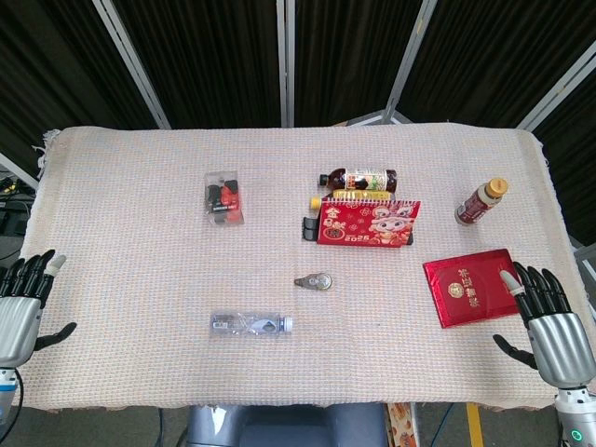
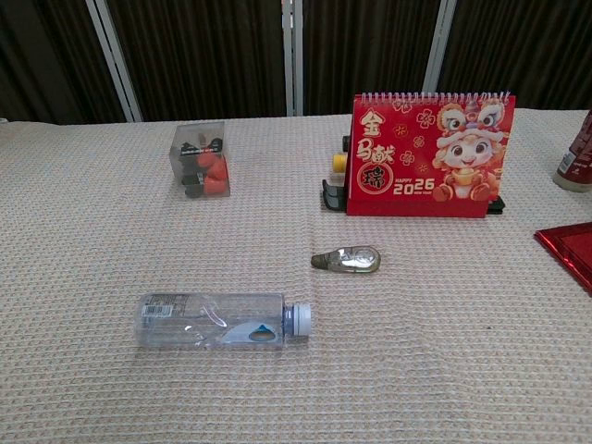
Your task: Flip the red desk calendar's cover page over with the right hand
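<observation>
Fingers of right hand [image 1: 549, 326] and left hand [image 1: 20, 305] are spread, nothing held; both are cropped at the frame edges. Red desk calendar [image 1: 368, 223] is seen upright at two o'clock, cover unturned, hiding bottles [image 1: 358, 179] behind.

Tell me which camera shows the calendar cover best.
Chest view: the calendar faces that camera upright, its cover art and 2026 clear. The head view looks down on it from above, so the cover appears small and foreshortened.

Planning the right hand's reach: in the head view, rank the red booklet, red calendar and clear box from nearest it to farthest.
From the right hand:
1. Red booklet, just beside it.
2. Red calendar, mid-table, upright.
3. Clear box, far left side.
</observation>
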### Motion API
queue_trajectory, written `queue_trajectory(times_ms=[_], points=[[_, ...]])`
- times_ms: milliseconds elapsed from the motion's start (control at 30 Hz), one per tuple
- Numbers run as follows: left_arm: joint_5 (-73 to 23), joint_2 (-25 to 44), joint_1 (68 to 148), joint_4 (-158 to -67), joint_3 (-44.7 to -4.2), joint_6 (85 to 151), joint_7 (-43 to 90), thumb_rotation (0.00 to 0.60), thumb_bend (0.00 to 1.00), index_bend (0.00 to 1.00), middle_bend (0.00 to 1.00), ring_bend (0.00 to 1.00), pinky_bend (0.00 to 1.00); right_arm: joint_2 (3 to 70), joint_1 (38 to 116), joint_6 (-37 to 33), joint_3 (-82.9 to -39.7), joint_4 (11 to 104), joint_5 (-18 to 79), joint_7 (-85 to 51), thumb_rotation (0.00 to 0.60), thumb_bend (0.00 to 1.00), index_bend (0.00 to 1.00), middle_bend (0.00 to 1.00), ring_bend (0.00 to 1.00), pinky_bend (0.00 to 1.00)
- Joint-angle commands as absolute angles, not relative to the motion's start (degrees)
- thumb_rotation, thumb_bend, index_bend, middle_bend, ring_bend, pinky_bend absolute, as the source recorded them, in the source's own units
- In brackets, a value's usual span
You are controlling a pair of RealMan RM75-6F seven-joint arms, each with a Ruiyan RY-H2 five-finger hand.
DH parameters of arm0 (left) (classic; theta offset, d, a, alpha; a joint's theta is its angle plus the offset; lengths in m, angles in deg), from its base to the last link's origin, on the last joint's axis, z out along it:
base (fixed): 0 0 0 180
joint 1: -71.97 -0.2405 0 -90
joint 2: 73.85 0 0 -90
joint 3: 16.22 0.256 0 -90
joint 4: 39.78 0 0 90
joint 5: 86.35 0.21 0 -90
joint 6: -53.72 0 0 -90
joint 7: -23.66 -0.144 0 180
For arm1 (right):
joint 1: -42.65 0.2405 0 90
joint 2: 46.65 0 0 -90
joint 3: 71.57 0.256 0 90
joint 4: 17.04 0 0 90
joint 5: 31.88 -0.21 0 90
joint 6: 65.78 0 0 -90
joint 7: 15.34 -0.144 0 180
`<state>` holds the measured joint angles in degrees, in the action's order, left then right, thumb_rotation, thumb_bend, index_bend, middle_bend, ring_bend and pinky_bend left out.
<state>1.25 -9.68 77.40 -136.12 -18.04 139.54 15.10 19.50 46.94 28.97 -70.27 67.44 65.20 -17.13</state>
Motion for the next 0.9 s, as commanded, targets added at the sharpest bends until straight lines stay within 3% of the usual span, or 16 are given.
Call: queue_trajectory(times_ms=[33,267,433,500,533,600,667,733,833,900], points=[[0.99,-9.9,77.51,-136.29,-17.89,139.03,14.91,0.6,0.09,0.0,0.0,0.0,0.0,19.24,46.94,28.31,-70.33,67.92,64.75,-16.57,0.6,0.04,0.0,0.0,0.0,0.0],[0.62,-10.21,77.48,-136.81,-18.0,138.96,15.19,0.6,0.09,0.0,0.0,0.0,0.0,18.98,47.3,26.0,-70.53,69.0,63.37,-17.61,0.6,0.04,0.0,0.0,0.0,0.0],[0.61,-10.8,77.28,-137.08,-18.34,139.65,16.54,0.6,0.09,0.0,0.0,0.0,0.0,18.06,49.37,20.67,-70.84,74.5,61.51,-24.77,0.6,0.08,0.0,0.0,0.0,0.0],[0.72,-10.99,77.22,-137.09,-18.44,139.94,16.99,0.6,0.09,0.0,0.0,0.0,0.0,17.76,50.81,17.77,-70.69,77.63,60.59,-28.14,0.6,0.1,0.0,0.0,0.0,0.05],[0.77,-11.09,77.17,-137.13,-18.49,140.11,17.26,0.6,0.09,0.0,0.0,0.0,0.0,17.54,51.66,15.95,-70.63,79.52,59.99,-30.04,0.6,0.12,0.0,0.0,0.01,0.13],[0.98,-11.29,77.04,-137.19,-18.58,140.56,17.77,0.6,0.09,0.0,0.0,0.0,0.0,16.83,53.57,11.66,-70.37,83.91,58.02,-34.28,0.6,0.16,0.0,0.1,0.13,0.33],[1.35,-11.6,76.83,-137.3,-18.6,141.15,18.45,0.6,0.09,0.0,0.0,0.0,0.0,15.81,56.46,5.52,-69.12,89.53,53.96,-40.09,0.6,0.22,0.0,0.36,0.41,0.54],[1.63,-11.85,76.66,-137.41,-18.58,141.58,18.97,0.6,0.09,0.0,0.0,0.0,0.0,15.15,58.77,0.84,-67.63,92.89,50.1,-44.25,0.6,0.27,0.0,0.54,0.58,0.66],[2.0,-12.18,76.46,-137.56,-18.63,142.19,19.6,0.6,0.09,0.0,0.0,0.0,0.0,14.36,62.1,-6.01,-65.75,95.83,44.91,-49.06,0.6,0.37,0.0,0.68,0.72,0.75],[2.28,-12.35,76.31,-137.55,-18.7,142.69,20.07,0.6,0.09,0.0,0.0,0.0,0.0,14.87,64.48,-10.42,-64.37,96.39,40.88,-50.88,0.6,0.41,0.0,0.72,0.76,0.76]])
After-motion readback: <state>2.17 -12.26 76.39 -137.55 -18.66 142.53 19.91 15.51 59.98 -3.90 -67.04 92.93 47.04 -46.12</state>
